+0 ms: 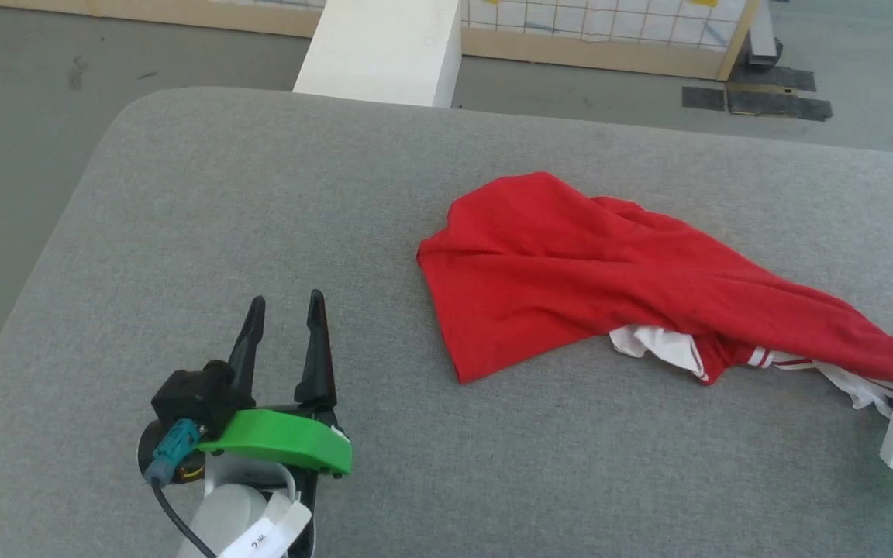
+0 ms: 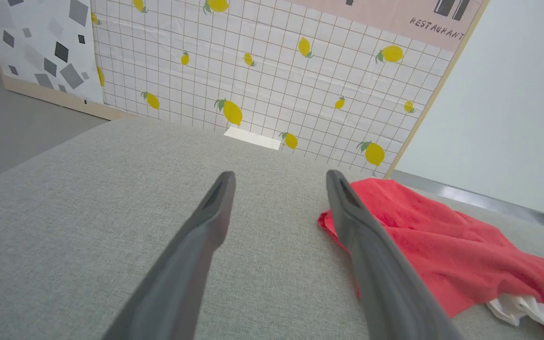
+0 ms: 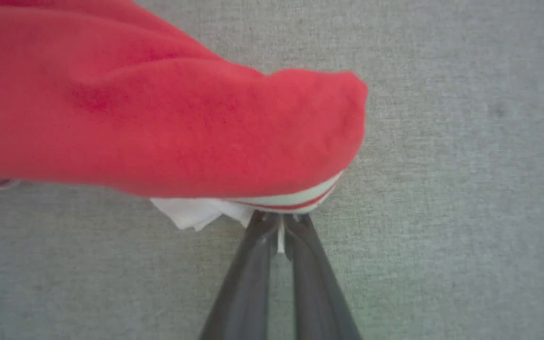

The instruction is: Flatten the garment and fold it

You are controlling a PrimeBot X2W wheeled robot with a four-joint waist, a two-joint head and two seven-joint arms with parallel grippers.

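R jaws nip garment (image 3: 158,118) trim.

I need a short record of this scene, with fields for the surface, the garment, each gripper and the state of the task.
surface: grey fabric pad
garment: red, with a white sleeve and striped trim showing; crumpled on the pad's right part, one end drawn out to the right
left gripper: jaws open, over bare pad, apart from the garment
right gripper: jaws shut on the garment's striped edge
task state: not flat yet, not folded
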